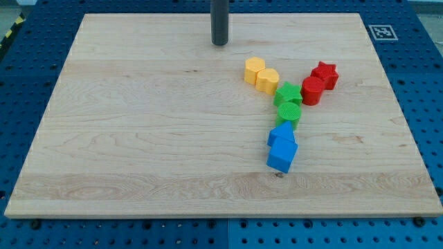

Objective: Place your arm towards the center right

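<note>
Eight ribbed plastic blocks clustered on your pale wooden board (138, 138); my tip (220, 43) sat behind and to the left of the yellow pair (261, 75), touching nothing, no pincer.

The rod is cut off by the view's top, so only its lower length down to my tip (220, 43) is seen. The lower part of the green star block (288, 92) is overlapped by the green cylinder (288, 113), and the upper blue block (282, 133) is partly covered by the blue cube (282, 155), so that its shape cannot be told with certainty. The blue pegboard table (415, 76) is cropped by all four edges, and the square marker (381, 32) at the board's far right corner is too small to be read.
</note>
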Robot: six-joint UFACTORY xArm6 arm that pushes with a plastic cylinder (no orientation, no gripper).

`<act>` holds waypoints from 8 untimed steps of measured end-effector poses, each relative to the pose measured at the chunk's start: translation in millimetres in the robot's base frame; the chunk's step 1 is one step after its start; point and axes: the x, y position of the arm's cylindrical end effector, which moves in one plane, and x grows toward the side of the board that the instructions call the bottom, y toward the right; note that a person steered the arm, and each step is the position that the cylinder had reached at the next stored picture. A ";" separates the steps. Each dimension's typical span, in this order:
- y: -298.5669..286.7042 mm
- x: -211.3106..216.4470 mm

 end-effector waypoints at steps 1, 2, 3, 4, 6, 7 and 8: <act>16.5 -23.3; 62.4 -29.7; 119.7 -29.8; 184.2 -28.7; 289.8 20.7; 318.9 67.5; 334.6 122.7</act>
